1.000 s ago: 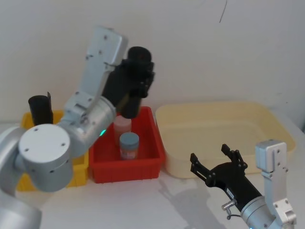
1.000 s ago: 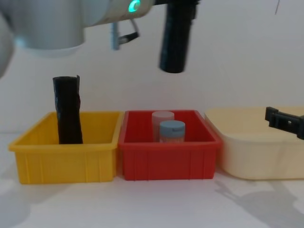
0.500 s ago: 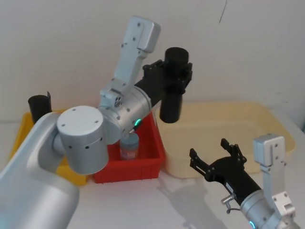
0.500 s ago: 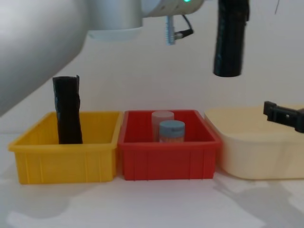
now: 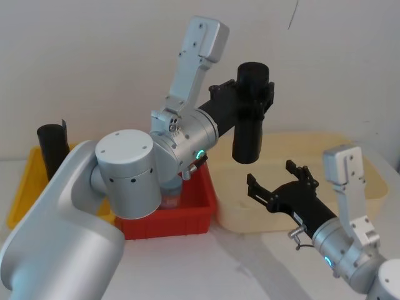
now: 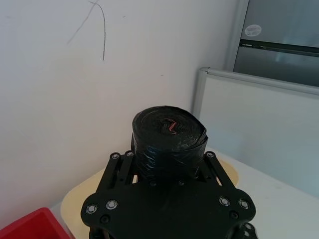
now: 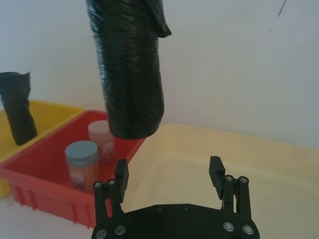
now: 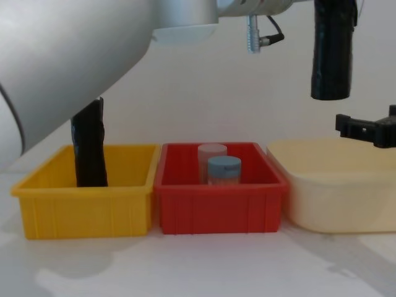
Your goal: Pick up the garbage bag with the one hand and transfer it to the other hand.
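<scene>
High in the left pincer (image 5: 255,99), clamped near its upper end, hangs the garbage bag (image 5: 248,134). It is a smooth, tightly rolled black plastic cylinder, upright, its glossy film wound in layers, with a fleck of red at the core of its top end. Its lower end hangs free, above and just ahead of the right pincer (image 5: 272,176), whose fingers are spread wide and touch nothing. Beyond that open pincer lies the cream tub (image 5: 294,147), with the red bin (image 5: 169,222) beside it.
</scene>
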